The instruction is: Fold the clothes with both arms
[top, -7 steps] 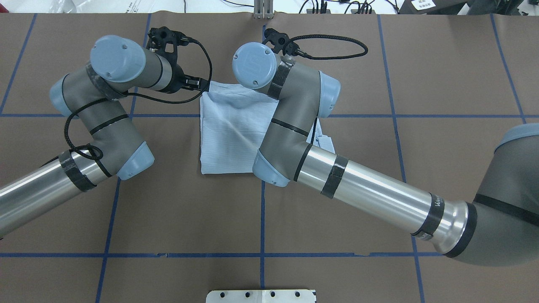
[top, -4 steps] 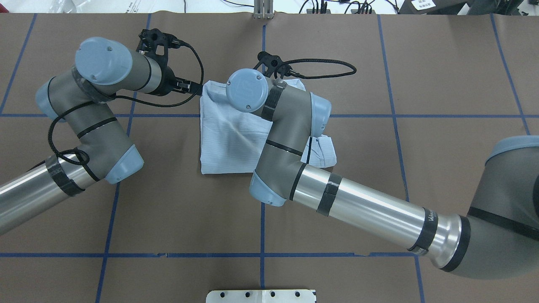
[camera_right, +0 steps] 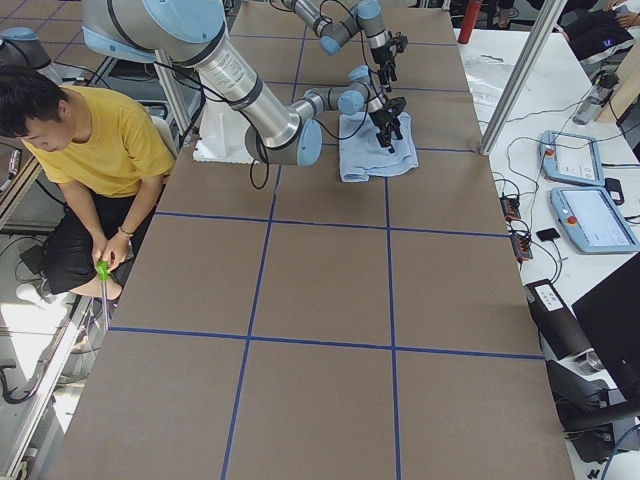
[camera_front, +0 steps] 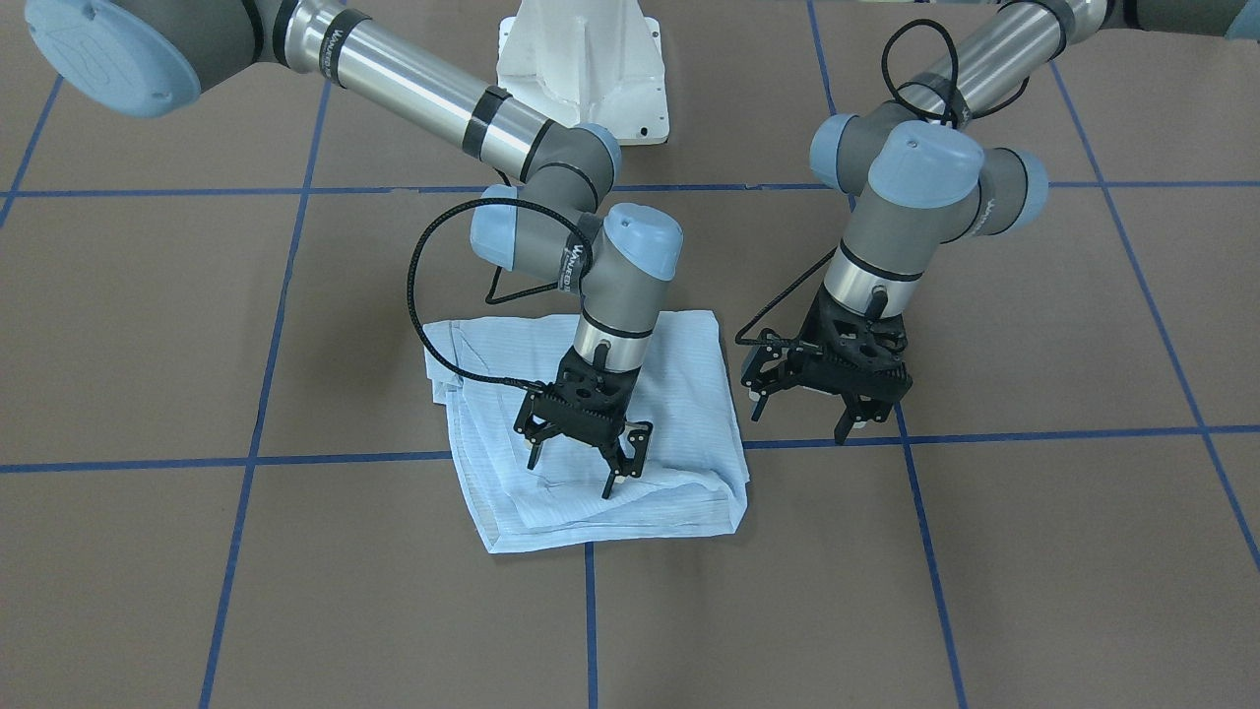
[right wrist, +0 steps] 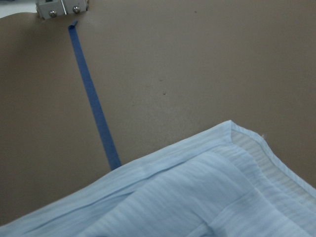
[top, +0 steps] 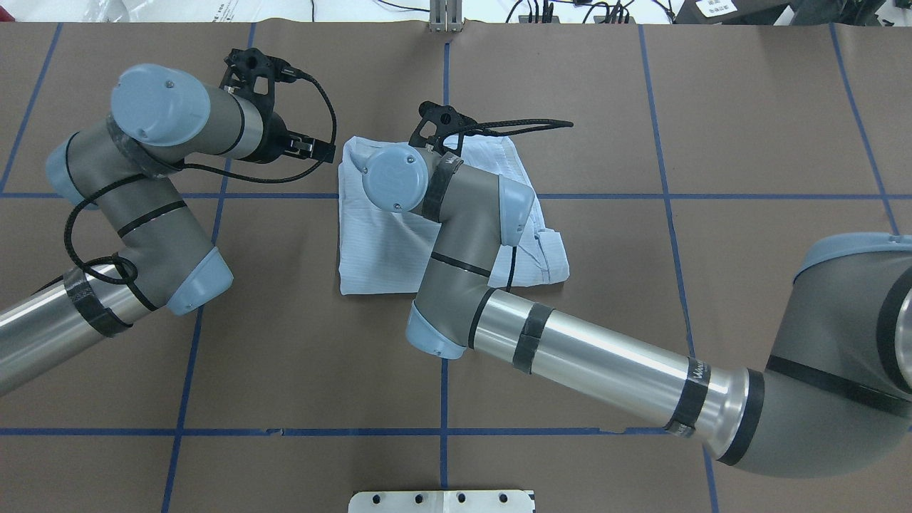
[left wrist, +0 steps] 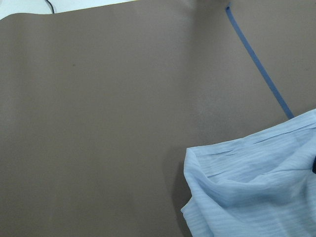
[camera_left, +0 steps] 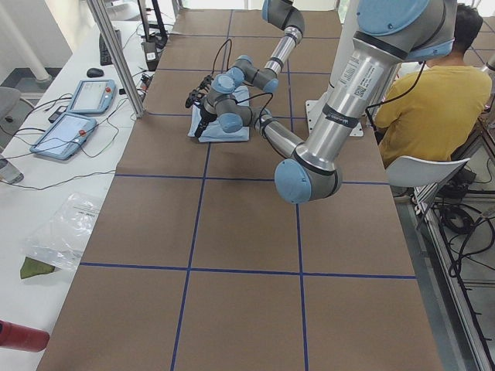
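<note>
The shirt (camera_front: 689,394) is thin striped cloth, the table (camera_front: 984,571) matt brown, the right arm (top: 605,360) glossy metal.

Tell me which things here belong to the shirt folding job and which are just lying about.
Job:
pale-blue striped folded shirt
black two-finger left gripper, open
black two-finger right gripper, open over the shirt

Lying about:
white pedestal base
grey touchscreen pendants
clear plastic bag
seated person in yellow top
</note>
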